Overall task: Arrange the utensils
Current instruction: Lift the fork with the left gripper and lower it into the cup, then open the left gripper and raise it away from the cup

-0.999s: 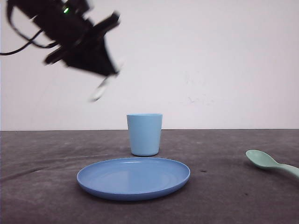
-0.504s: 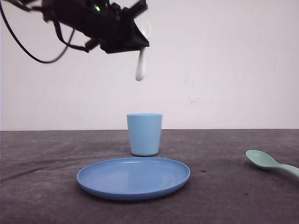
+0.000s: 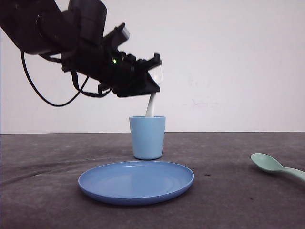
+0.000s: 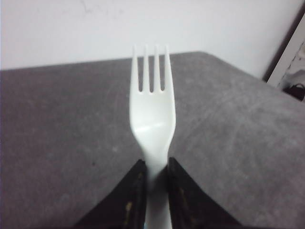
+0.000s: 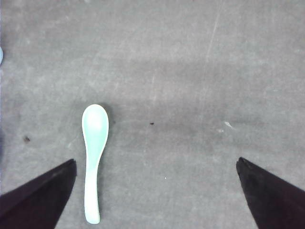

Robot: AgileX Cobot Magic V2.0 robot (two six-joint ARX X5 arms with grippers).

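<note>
While the left gripper point(image 4: 153, 174) clamps the white fork point(image 3: 151, 106) handle-down at the blue cup's point(image 3: 147, 137) rim, next comes lowering and release; the mint spoon point(image 5: 93, 157) waits right, below the spread right gripper point(image 5: 155, 193).

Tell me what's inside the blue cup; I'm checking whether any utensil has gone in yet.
The white fork, clamped in the left gripper, has its handle end dipping past the cup rim. The opaque wall hides how deep it reaches and anything else inside. The spoon lies on the table.
</note>
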